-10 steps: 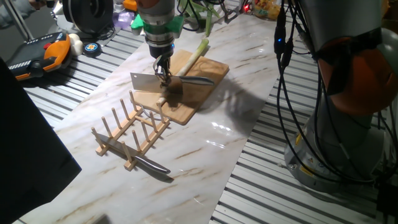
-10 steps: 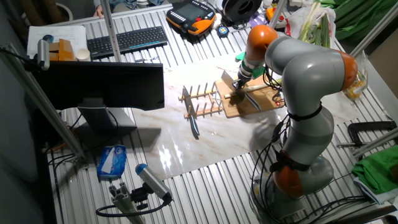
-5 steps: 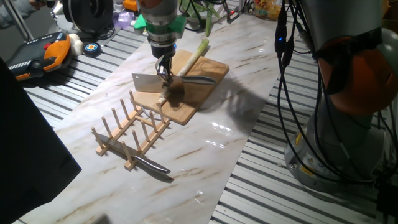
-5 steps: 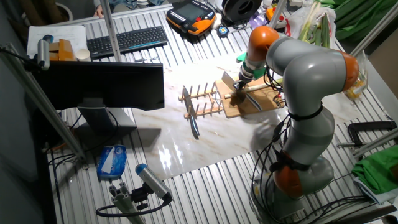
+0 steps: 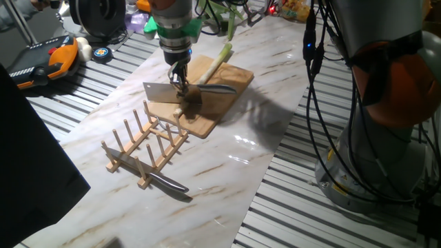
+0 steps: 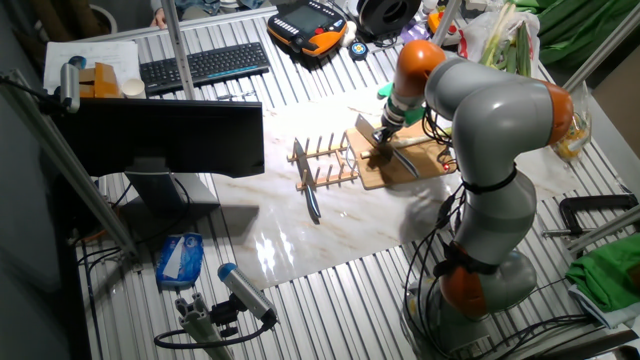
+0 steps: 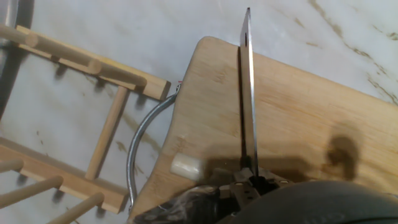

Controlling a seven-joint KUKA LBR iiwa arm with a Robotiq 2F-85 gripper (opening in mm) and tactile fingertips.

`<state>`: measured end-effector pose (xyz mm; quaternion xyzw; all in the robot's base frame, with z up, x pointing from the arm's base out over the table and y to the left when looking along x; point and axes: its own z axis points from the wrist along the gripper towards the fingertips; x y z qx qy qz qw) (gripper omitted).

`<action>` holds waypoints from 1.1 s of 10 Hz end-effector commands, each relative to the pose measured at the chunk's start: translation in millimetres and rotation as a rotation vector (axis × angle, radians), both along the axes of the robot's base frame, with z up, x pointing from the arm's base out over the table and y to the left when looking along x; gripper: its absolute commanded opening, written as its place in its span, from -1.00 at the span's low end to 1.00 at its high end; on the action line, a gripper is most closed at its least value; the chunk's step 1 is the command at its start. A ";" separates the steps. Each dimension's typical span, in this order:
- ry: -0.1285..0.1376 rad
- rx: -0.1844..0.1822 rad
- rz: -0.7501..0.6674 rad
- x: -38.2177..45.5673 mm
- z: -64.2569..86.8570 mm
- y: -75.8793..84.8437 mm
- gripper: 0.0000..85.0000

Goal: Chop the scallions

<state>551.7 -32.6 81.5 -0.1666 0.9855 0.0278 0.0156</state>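
My gripper (image 5: 180,77) is shut on the blade of a cleaver (image 5: 158,91), held over the near left part of the wooden cutting board (image 5: 207,114). The scallions lie as one long stalk (image 5: 218,60) across the board's far end, behind the gripper. One small whitish cut chunk (image 5: 178,111) rests near the board's front edge. In the hand view the cleaver blade (image 7: 247,93) shows edge-on above the board (image 7: 298,118), with the chunk (image 7: 185,166) to its left. The other fixed view shows the gripper (image 6: 382,133) over the board (image 6: 405,165).
The cleaver's handle sticks out beside the gripper. A wooden peg rack (image 5: 141,146) stands just in front of the board, with another knife (image 5: 169,183) resting in it. A metal loop handle (image 7: 138,149) sticks out from the board toward the rack.
The gripper and cleaver have stayed in place over the board. Nothing has moved.
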 end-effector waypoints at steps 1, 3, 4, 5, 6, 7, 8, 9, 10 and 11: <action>0.000 0.001 0.001 -1.9 -0.2 -1.6 -0.98; 0.000 0.004 0.003 -7.9 -2.1 -5.1 -0.98; 0.000 0.006 0.003 -9.9 -2.2 -6.7 -0.98; 0.000 0.006 0.004 -10.4 -1.7 -7.5 -0.98; 0.000 0.006 0.004 -10.5 -1.7 -7.6 -0.98; 0.000 0.006 0.004 -10.6 -1.6 -7.6 -0.98; 0.000 0.010 0.004 -9.3 -1.7 -6.2 -0.98; 0.000 0.010 0.004 -8.1 -1.6 -5.0 -0.98; 0.000 0.010 0.004 -7.9 -0.6 -4.9 -0.98; -0.002 0.009 0.004 -7.5 2.8 -4.7 -0.98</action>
